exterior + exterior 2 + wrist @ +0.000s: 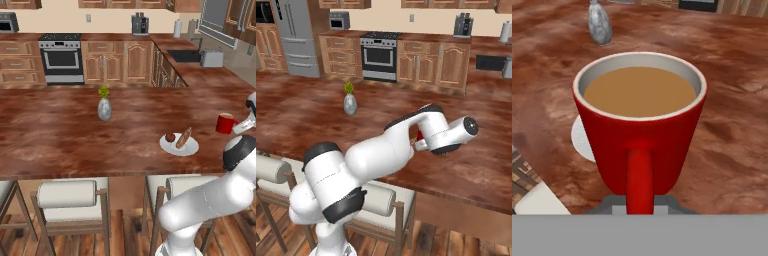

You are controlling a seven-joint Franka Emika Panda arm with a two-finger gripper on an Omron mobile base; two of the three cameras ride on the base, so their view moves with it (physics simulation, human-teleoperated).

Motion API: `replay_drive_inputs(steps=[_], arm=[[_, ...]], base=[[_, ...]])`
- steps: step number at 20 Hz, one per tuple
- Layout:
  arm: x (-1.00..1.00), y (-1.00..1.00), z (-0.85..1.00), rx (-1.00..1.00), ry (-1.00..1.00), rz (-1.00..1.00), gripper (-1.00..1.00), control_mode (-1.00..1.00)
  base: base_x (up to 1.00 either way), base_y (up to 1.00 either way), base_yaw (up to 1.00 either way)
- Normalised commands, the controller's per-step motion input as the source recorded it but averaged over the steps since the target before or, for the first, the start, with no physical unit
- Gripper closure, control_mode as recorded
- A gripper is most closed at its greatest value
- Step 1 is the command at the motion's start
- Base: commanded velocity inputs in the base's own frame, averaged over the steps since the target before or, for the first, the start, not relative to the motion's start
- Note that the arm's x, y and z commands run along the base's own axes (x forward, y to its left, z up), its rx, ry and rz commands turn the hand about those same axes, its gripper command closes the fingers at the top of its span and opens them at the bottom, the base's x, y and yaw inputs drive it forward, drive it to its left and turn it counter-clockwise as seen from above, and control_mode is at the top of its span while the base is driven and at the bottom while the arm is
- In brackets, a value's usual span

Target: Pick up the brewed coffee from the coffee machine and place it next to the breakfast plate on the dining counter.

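The red mug of light-brown coffee [226,123] hangs over the dining counter [60,135], a short way right of the breakfast plate [179,145] with its round pastry and bread piece. My gripper [239,128] is shut on the mug from the right. In the hand view the mug [639,130] stands upright with its handle toward the camera, and a white edge of the plate [579,139] shows behind its left side. Whether the mug touches the wood I cannot tell. My arm covers most of the mug [419,135] in the right base view. The coffee machine [140,24] stands on the far back counter.
A grey vase with a yellow-green sprig [104,107] stands mid-counter, left of the plate. White cushioned stools [67,194] line the near edge. A silver toaster [212,58] sits on the right side counter. The stove [61,57] is at the back wall.
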Motion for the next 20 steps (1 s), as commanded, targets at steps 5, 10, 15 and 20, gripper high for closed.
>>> replay_drive_inputs(steps=[5,10,15,20], arm=[[0.41,-0.04,-0.28,-0.05,0.0,-0.02,1.0,-1.0],[0.29,0.0,-0.41,-0.08,0.0,0.0,1.0,-1.0],[0.1,0.0,-0.4,-0.02,0.0,0.0,1.0,-1.0],[0.01,0.0,-0.3,-0.03,0.0,0.0,1.0,-1.0]], base=[[0.0,0.0,0.0],[0.0,0.0,0.0],[0.0,0.0,0.0],[0.0,0.0,0.0]])
